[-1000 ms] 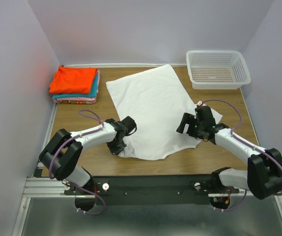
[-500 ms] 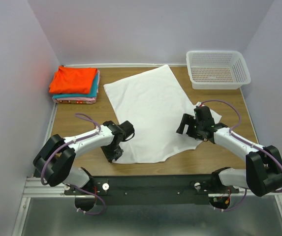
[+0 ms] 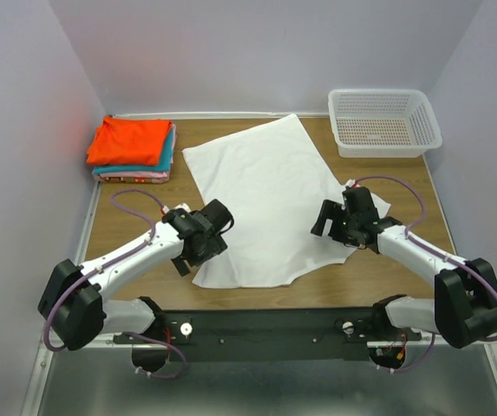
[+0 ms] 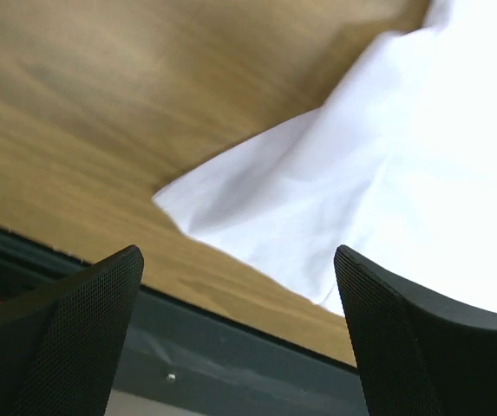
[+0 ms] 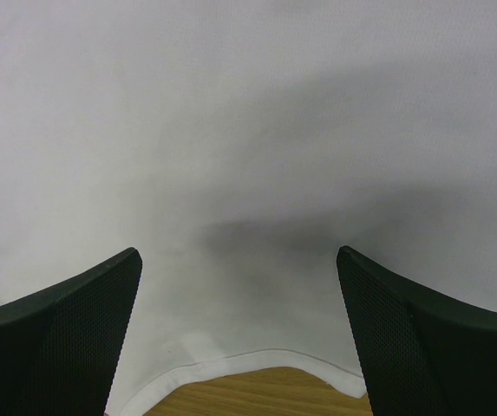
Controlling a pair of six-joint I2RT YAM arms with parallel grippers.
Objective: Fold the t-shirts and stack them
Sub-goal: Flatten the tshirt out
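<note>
A plain white t-shirt (image 3: 265,195) lies spread flat across the middle of the wooden table (image 3: 135,225). My left gripper (image 3: 196,256) hovers open over the shirt's near left corner (image 4: 179,204), with nothing between its fingers (image 4: 66,338). My right gripper (image 3: 330,224) stands open just above the shirt's right side, holding nothing; the white cloth (image 5: 248,130) and its curved hem (image 5: 231,364) fill the right wrist view. Folded t-shirts are stacked at the far left: orange-red (image 3: 129,140) on top, teal (image 3: 169,154) under it, pink (image 3: 135,178) at the bottom.
A white plastic mesh basket (image 3: 378,92) stands at the far right corner. Lilac walls close in both sides and the back. A black rail (image 3: 257,325) runs along the near table edge, also in the left wrist view as a dark rail (image 4: 196,338).
My left gripper pulled the shirt's near left corner toward the near edge, then opened and let it go; the corner now lies flat. The right arm has not moved.
</note>
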